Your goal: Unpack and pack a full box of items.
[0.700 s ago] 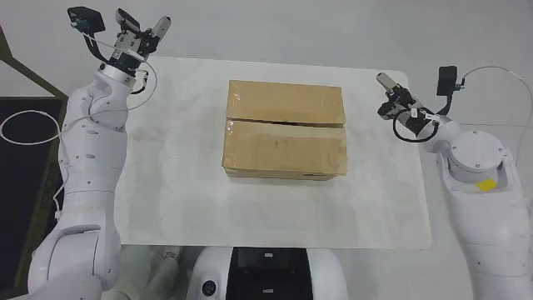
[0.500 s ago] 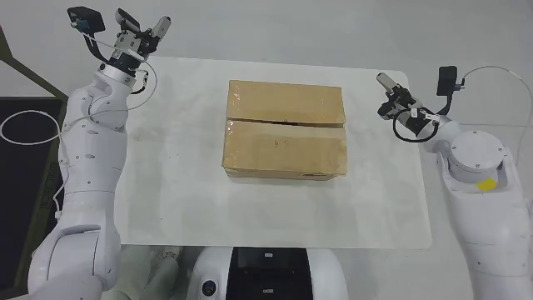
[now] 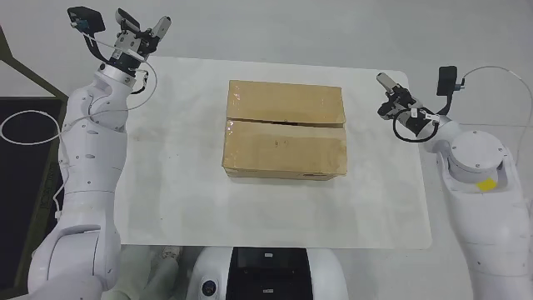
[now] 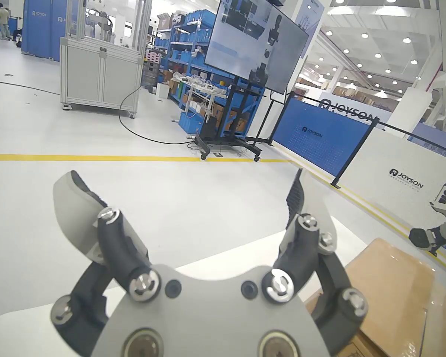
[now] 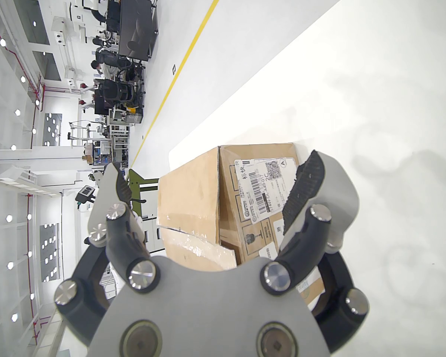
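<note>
Sitting mid-way on the white bench (image 3: 183, 175), the rectangular brown cardboard box (image 3: 283, 129) has smooth flaps shut along a centre seam; left gripper (image 4: 184, 183) and right gripper (image 5: 212, 172) gape, empty.

One cardboard box (image 3: 284, 129) is counted on one white table (image 3: 183, 175). Two top flaps are seen on the box, met along one seam. Two grippers are counted: the left gripper (image 4: 185, 178) and the right gripper (image 5: 212, 167), each with two fingers.
</note>
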`<state>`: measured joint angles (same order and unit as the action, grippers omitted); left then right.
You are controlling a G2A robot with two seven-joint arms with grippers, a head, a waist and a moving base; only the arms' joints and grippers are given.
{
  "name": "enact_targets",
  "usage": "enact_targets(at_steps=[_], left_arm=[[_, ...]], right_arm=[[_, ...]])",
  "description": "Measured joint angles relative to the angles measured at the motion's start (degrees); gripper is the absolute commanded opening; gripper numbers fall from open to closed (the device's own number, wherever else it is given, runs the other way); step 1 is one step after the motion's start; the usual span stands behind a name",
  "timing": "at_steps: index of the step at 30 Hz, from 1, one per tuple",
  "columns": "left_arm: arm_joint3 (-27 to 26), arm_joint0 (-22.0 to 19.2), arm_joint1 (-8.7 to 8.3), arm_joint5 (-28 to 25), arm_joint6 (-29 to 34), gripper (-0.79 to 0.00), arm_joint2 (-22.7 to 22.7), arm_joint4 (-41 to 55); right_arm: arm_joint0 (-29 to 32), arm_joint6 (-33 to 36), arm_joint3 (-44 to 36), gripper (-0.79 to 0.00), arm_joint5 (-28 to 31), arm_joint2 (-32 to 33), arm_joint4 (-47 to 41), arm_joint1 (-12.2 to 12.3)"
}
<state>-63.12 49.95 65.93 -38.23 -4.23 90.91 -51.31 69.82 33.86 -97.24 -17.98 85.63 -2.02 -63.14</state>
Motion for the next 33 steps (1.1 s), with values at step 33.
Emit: enact_targets(at_steps=[33], left_arm=[[0.0, 0.0, 0.0, 0.0, 0.0, 0.0, 0.0, 0.0]], right_arm=[[3.3, 20.1, 5.8, 0.0, 18.4, 0.4, -11.4, 1.2]])
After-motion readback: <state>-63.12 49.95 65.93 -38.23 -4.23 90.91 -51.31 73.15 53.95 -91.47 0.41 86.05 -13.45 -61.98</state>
